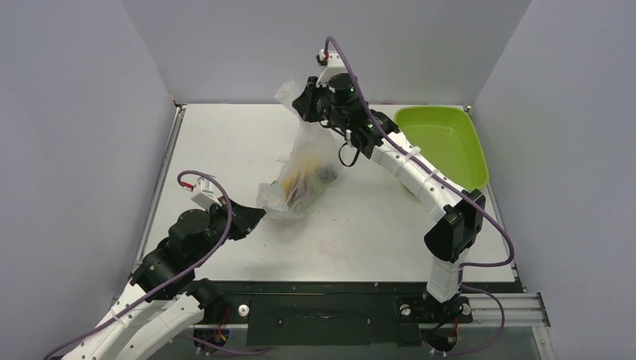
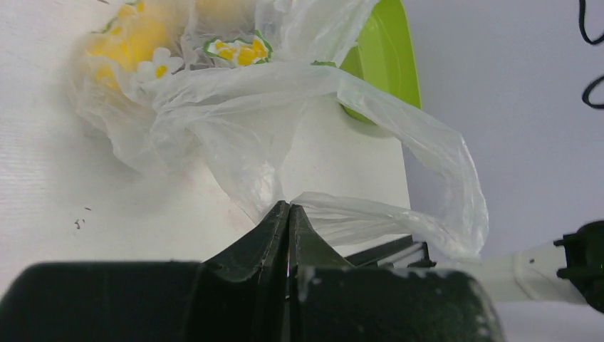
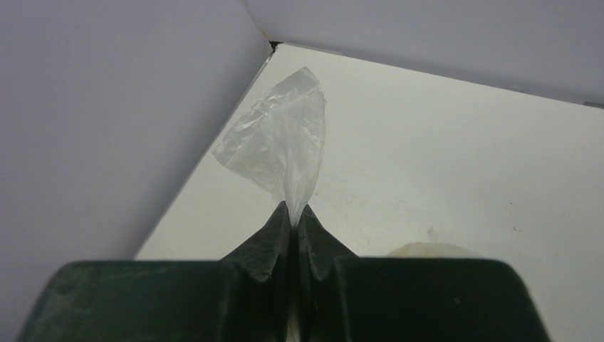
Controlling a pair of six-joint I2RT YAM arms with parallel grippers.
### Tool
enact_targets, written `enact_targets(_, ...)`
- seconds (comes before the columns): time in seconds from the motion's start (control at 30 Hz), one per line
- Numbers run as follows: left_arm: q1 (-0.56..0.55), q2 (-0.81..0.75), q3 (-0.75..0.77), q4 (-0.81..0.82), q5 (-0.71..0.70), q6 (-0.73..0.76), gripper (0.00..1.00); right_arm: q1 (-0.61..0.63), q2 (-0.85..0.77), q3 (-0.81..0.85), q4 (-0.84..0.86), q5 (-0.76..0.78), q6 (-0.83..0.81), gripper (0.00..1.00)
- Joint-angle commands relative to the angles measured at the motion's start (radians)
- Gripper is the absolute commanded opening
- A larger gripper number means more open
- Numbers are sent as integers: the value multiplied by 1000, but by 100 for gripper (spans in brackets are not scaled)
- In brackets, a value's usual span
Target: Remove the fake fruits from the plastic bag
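- My right gripper [image 3: 292, 211] is clenched on a top corner of the plastic bag [image 1: 307, 146], which hangs below it.
- My left gripper [image 2: 288, 208] pinches the bag's low edge.
- The fake fruits [image 1: 298, 184] sit inside, between both grippers.

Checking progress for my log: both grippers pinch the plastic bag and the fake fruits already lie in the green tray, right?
No. The left gripper and right gripper do pinch the plastic bag, but the fake fruits sit inside it, not in the green tray, as the top external view shows.
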Motion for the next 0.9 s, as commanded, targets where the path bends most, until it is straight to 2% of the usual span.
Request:
enact_targets(0.0,4,-9,9,115,225,43,0,-8,-79,-67,-43,-36,-51,0)
enact_targets(0.03,4,16,45,114,289,74,0,-7,-107,-108,-44,-36,-54,0)
enact_targets(0.1,4,70,125,88,355,163,11,-3,-149,-167,-41,-35,-57,0)
enact_targets(0.13,3,92,155,50,363,216,23,-1,-161,-184,-40,-33,-58,0)
enact_targets(0.2,2,165,259,-12,384,288,33,2,-192,-225,-41,-24,-61,0)
enact_targets(0.3,-1,292,423,-83,433,359,37,3,-227,-269,-41,-10,-64,0)
enact_targets(0.37,-26,343,476,-75,449,404,40,4,-245,-285,-44,-1,-64,0)
enact_targets(0.43,-96,385,520,-69,395,445,42,3,-261,-299,-44,11,-57,0)
enact_targets(0.5,-273,431,568,-89,225,497,44,3,-277,-310,-42,11,-47,0)
enact_targets(0.6,-459,526,622,-113,-117,591,46,6,-290,-328,-36,0,-34,0)
enact_targets(0.63,-538,544,624,-106,-173,629,47,7,-293,-331,-34,-3,-32,0)
enact_targets(0.73,-641,639,629,-85,-410,686,49,8,-309,-355,-22,-5,-22,0)
enact_targets(0.87,-716,771,701,-171,-660,665,52,8,-332,-379,-19,-4,-23,0)
